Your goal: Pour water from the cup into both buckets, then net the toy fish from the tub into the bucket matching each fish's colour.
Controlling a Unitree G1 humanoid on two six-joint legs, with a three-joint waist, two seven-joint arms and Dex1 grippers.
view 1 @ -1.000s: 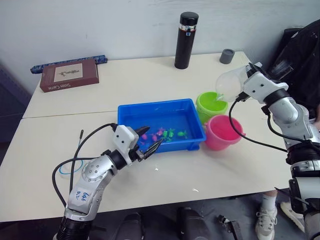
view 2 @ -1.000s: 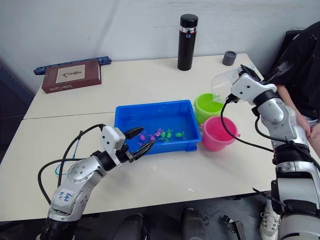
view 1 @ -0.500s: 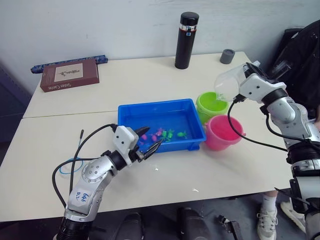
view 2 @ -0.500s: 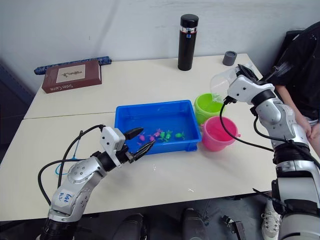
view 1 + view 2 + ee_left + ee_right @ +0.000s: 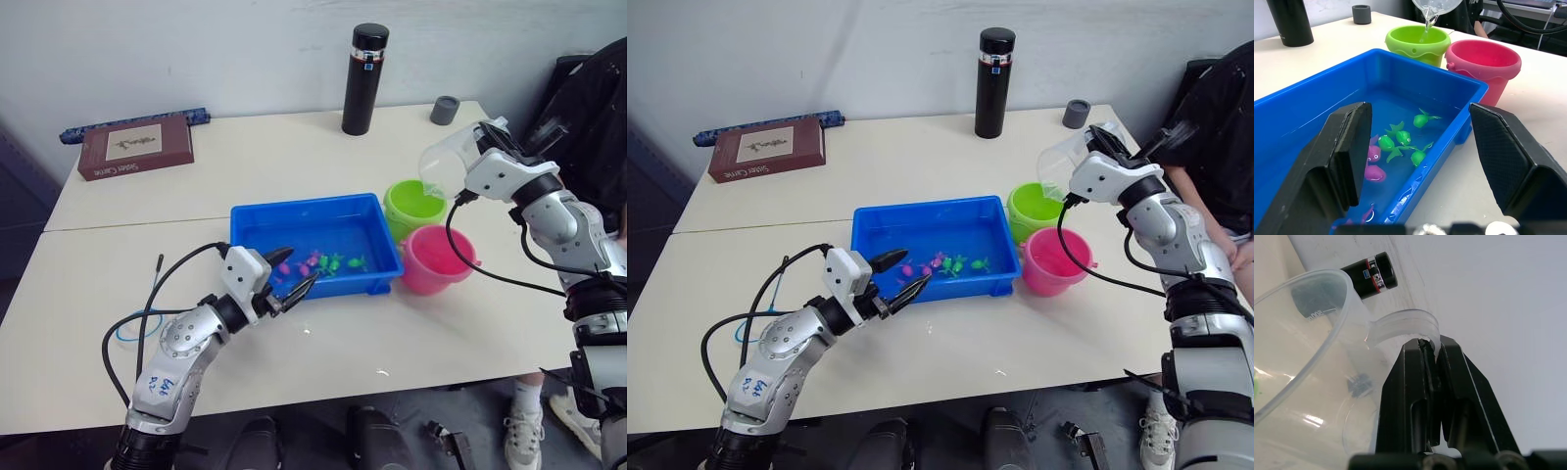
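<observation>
My right gripper (image 5: 1431,360) is shut on the handle of the clear cup (image 5: 449,164), which is tipped over the lime green bucket (image 5: 412,205). A thin stream of water (image 5: 1426,30) falls from the cup's lip into that bucket. The pink bucket (image 5: 436,258) stands just in front of the green one. Both sit to the right of the blue tub (image 5: 313,241), where several pink and green toy fish (image 5: 1400,139) lie in shallow water. My left gripper (image 5: 289,276) hangs open over the tub's near left corner, holding nothing. The net's blue hoop (image 5: 130,331) lies left of my left arm.
A tall black flask (image 5: 364,78) and a small grey cap (image 5: 445,110) stand at the table's back. A brown box (image 5: 135,147) with a blue stick behind it lies at the far left. A person in black sits by the table's right edge (image 5: 1215,108).
My right gripper has shifted slightly left with the tipped cup above the green bucket. My left arm has held still.
</observation>
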